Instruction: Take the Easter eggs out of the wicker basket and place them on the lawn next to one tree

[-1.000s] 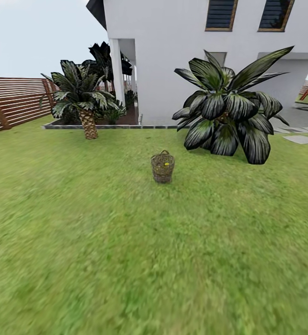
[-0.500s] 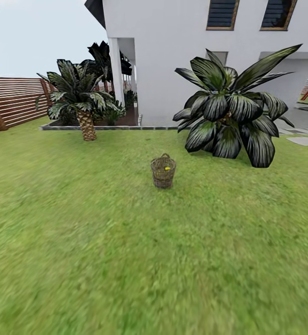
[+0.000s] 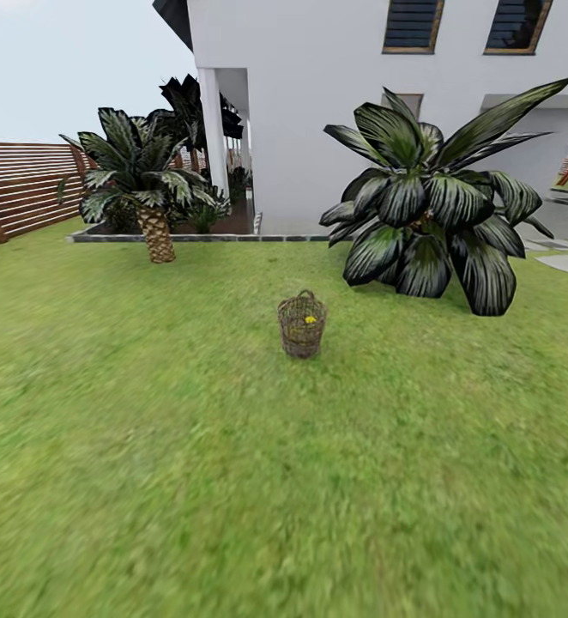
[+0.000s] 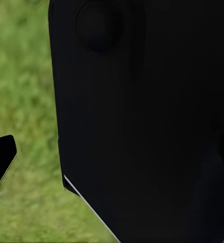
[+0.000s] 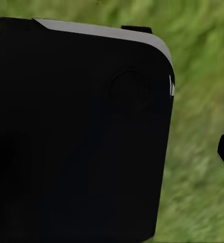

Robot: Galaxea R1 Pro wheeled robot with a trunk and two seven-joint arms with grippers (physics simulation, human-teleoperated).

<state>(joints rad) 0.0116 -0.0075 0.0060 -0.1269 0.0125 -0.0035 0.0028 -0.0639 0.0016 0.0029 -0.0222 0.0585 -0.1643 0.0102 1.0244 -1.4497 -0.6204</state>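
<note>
A wide flat green grass lawn (image 3: pixel 232 481) is seen spreading across the whole foreground of the head view, bare and open on every side. In the left wrist view a large black housing (image 4: pixel 142 121) is seen close to the camera over blurred grass (image 4: pixel 26 101), with a small dark tip (image 4: pixel 0 159) at one edge; in the right wrist view a similar black housing (image 5: pixel 76 131) with a pale rim is seen over grass (image 5: pixel 203 101). Whether either pincer is open or closed, or has hold of anything, cannot be told. Places cannot be given from the pincers themselves, so the head view is used.

Farther out, near the middle of the lawn, a small round brown woven wicker basket (image 3: pixel 301 325) is seen standing upright, its long axis vertical and its open mouth facing up, with a small loop handle at the far rim. Through the open weave a bright yellow Easter egg (image 3: pixel 310 319) is glimpsed inside; its markings and any others are too small to tell. Grass lies clear all round the basket.

Beyond, to the right, a broad dark-leaved bush (image 3: pixel 434 206) is seen, well apart from the basket. To the left, a short palm with a scaly trunk (image 3: pixel 151 202) stands at a grey-edged bed (image 3: pixel 172 238). A brown slatted wooden fence (image 3: pixel 22 189) closes the left edge, grey paving slabs (image 3: pixel 567 260) lie at the right, and a white house (image 3: pixel 361 94) rises behind.
</note>
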